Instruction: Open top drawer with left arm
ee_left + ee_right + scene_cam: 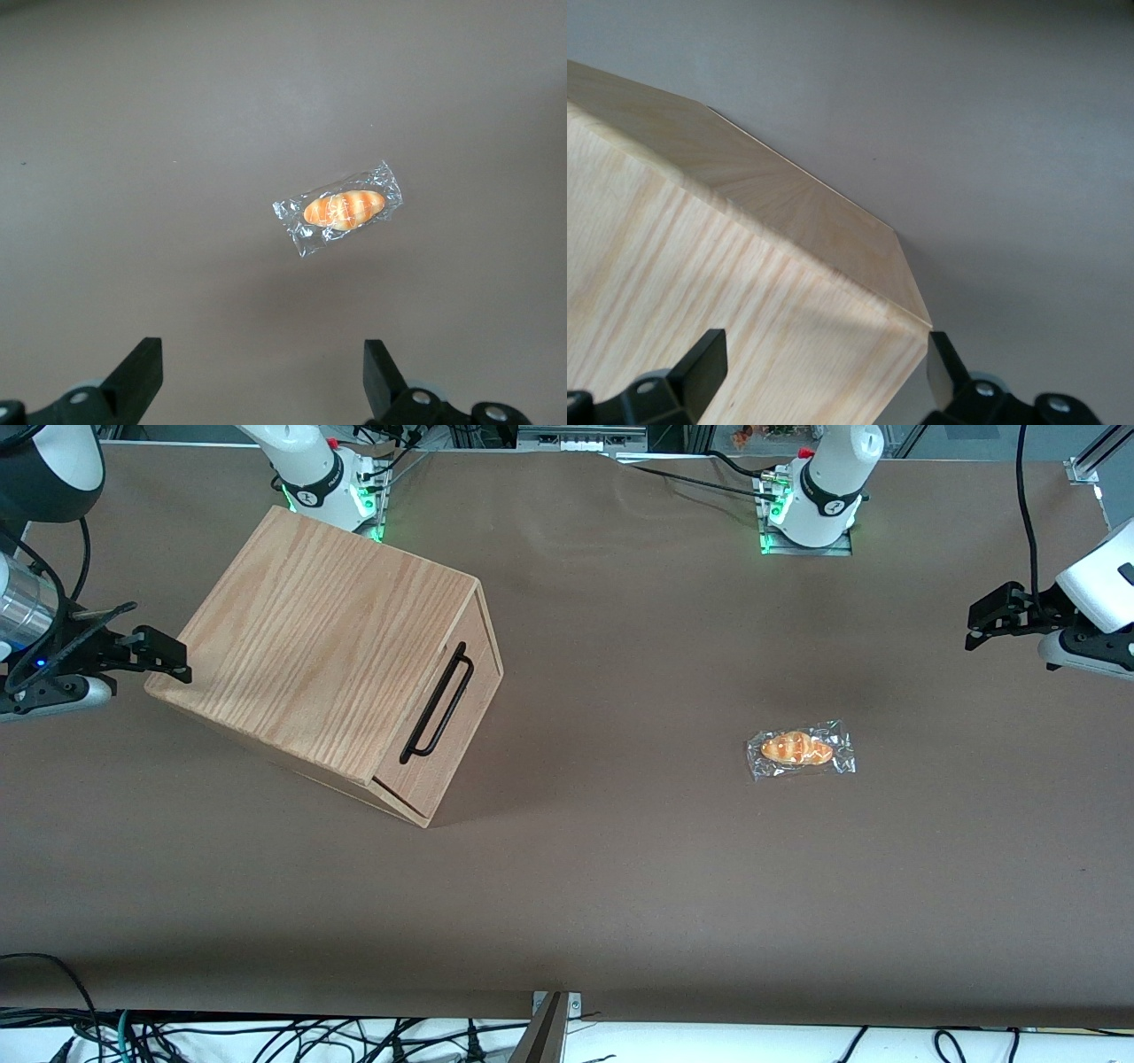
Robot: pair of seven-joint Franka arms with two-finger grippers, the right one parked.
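You see a matt brown bench (620, 868), cloth-like. The cabinet (319, 638) is light grained wood; its top drawer (447, 722) carries a black metal bar handle (437, 703). Crinkly clear plastic wraps a glossy bread roll (797, 748). The end effector (979, 624), over the working arm's end, is matt black, fingers spread.

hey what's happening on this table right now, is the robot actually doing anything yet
Not much yet. The glossy white left arm hangs at the working arm's end of the brown table, its small black gripper open above bare tabletop and holding nothing. The oak-grain box cabinet sits toward the parked arm's end, its top drawer shut and the long black bar handle untouched. A plastic-wrapped bread roll lies between them, nearer the gripper.
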